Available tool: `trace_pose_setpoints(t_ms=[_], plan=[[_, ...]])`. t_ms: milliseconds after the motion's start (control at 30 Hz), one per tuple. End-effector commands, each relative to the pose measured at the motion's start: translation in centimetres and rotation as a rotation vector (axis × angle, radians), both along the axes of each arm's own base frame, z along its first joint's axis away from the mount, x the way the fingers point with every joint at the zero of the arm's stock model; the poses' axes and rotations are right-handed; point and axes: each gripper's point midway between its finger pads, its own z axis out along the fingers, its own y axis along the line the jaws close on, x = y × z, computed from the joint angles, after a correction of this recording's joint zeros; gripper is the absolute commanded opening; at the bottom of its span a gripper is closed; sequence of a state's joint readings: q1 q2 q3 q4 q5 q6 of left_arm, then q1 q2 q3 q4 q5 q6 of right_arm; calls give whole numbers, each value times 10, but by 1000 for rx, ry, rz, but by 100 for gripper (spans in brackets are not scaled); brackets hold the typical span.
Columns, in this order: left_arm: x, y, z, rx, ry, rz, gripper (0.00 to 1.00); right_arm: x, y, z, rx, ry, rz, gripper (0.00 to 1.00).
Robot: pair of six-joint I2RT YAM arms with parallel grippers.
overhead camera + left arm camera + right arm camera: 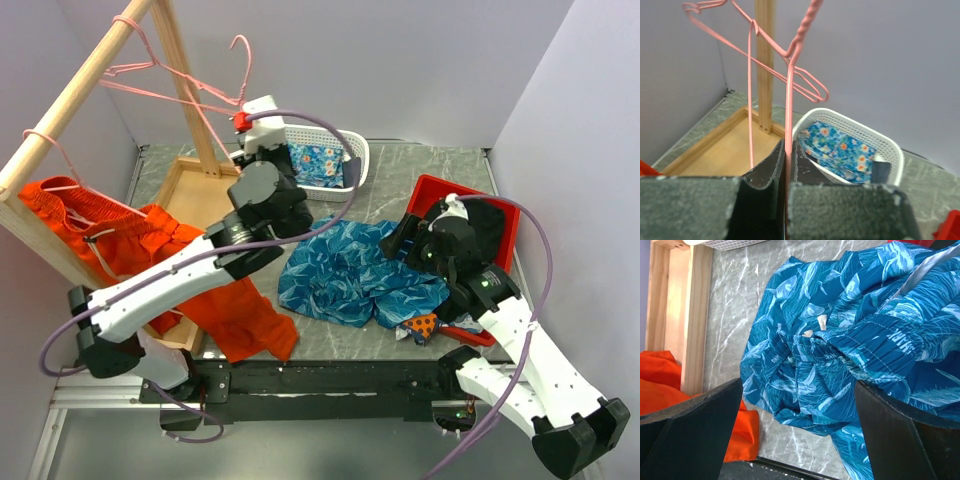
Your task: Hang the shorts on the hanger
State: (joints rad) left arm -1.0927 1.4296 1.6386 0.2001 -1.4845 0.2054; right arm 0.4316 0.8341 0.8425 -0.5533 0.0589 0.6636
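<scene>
Left gripper: clenched on the thin pink wire hanger, near the far edge of the grey marble desk, left of centre. In the left wrist view the wire runs upright through the closed jaws. The twisted neck and hook stand above the fingers. Judgement: the hanger is held up off the desk, hook upward, so that cloth can be fed onto its lower part.

Blue shorts with turquoise leaf print: a crumpled heap flat on the desk, mid-desk toward the near edge. Not on the hanger and well apart from it.

Right gripper: released, jaws wide apart, holding nothing. It hovers over the right end of the shorts. In the right wrist view the waistband lies between and beyond the two black fingers. Whether they touch the cloth, I cannot tell. Judgement: posed to grasp the waistband.

Also present:
- plain orange shorts hang from the wooden rack pole at the left edge;
- white plastic basket at the far edge;
- red plastic bin at the right edge.
</scene>
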Motion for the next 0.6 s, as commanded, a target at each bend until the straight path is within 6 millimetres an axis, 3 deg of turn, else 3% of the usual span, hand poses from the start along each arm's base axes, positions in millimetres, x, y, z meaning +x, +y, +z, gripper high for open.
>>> trace_pose_setpoints(t_ms=[0,333,467,500,567], plan=[[-23,8,26,-94,29,61,1,0,-2,8,3,-48,4,100],[-39,-43,40,1,62,-80,1,-1,-2,13,8,-57,5,100],[-52,-87,52,87,-2,-236,1,-1,-5,20,7,-79,-5,100],[-54,-104,47,120,4,-310,1,-1,-6,24,8,-89,-7,100],[-54,-138,43,42,34,-632,1,0,-7,26,6,-93,-12,100]])
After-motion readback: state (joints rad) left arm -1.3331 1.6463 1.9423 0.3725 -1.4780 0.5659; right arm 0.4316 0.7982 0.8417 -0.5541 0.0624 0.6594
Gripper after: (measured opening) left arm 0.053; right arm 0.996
